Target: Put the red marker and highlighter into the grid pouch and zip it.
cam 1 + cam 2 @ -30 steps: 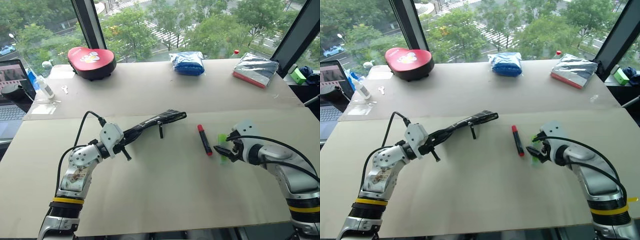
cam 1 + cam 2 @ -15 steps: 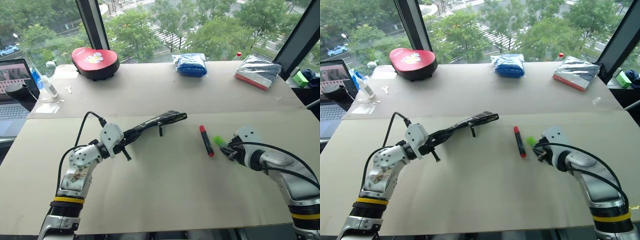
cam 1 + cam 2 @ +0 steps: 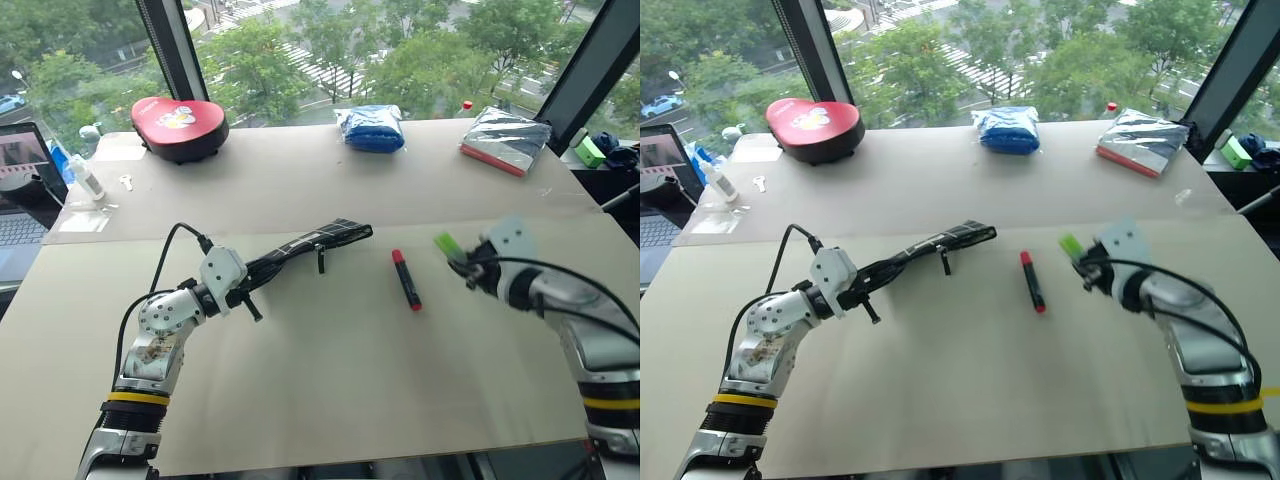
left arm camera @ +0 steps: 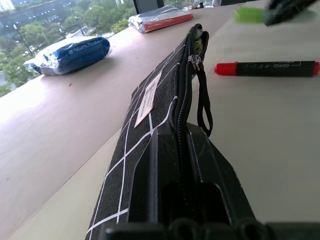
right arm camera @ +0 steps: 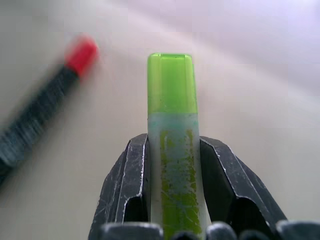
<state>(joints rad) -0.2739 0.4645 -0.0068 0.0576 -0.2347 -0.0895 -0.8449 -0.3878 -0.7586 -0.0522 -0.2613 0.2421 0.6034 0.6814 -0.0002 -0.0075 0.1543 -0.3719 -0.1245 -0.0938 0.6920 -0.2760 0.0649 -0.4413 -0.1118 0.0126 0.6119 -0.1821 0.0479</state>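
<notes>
The left gripper (image 3: 262,272) remains clamped on the grid pouch (image 3: 315,240) near the worktop's middle, the red marker (image 3: 406,279) lies beside it, and the right gripper (image 3: 468,264) has pinched and lifted the highlighter (image 3: 447,243), ready for insertion.

Red case (image 3: 180,123), blue bag (image 3: 371,127), silver packet (image 3: 505,138).

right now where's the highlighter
The highlighter is clamped in the right gripper, lifted off the table on the robot's right, just right of the red marker.
</notes>
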